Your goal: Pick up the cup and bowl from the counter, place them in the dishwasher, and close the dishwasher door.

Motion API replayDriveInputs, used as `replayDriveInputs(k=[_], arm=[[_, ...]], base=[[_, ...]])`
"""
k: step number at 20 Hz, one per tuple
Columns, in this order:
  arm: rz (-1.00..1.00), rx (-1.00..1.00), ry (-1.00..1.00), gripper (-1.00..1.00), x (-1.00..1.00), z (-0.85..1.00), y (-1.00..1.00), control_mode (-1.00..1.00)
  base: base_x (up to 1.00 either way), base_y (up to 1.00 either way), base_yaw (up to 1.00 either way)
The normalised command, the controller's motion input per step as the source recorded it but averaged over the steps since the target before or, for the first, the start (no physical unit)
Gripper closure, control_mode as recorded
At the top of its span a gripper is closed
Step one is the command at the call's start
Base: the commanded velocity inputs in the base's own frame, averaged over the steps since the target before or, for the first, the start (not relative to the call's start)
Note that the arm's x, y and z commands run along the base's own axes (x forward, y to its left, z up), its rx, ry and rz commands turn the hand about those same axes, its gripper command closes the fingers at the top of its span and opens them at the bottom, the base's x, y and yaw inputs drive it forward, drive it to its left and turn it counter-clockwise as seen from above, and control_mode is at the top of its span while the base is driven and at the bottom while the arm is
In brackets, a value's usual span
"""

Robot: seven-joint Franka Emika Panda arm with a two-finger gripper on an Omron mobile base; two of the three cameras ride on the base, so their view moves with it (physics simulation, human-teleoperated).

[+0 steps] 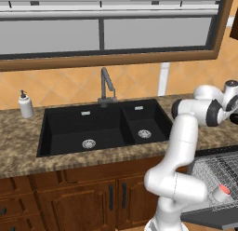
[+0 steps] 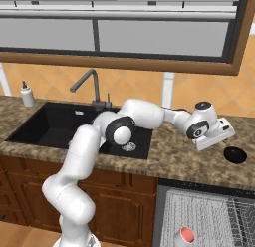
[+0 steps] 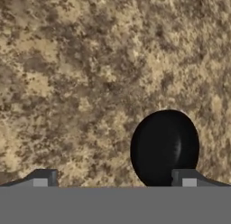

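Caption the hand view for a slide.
Open gripper above the black bowl on the speckled counter.

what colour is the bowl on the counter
Black, glossy all over. The bowl shows best in the hand view.

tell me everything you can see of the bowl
The bowl is small, round and glossy black all over, with a smooth rim and a faint sheen inside. It sits upright, mouth up, on the brown speckled counter to the right of the sink. It looks empty. The open gripper hovers over it without touching; in the hand view one fingertip overlaps its edge.
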Motion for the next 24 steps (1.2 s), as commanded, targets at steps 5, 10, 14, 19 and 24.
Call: replayDriveInputs(k=[5, 10, 14, 19, 24], arm=[[-0.01, 0.0, 0.0, -1.0, 0.22, -0.2, -0.3, -1.0], [-0.02, 0.0, 0.0, -1.0, 0.22, -0.18, -0.4, -1.0], [-0.02, 0.0, 0.05, -1.0, 0.16, -0.2, -0.38, -1.0], [-0.02, 0.0, 0.13, -1.0, 0.0, -0.34, -0.09, -1.0], [0.0, 0.0, 0.08, -1.0, 0.0, -0.22, 0.0, -1.0]], base=[[0.0, 0.0, 0.0], [0.0, 0.0, 0.0], [0.0, 0.0, 0.0], [0.0, 0.0, 0.0], [0.0, 0.0, 0.0]])
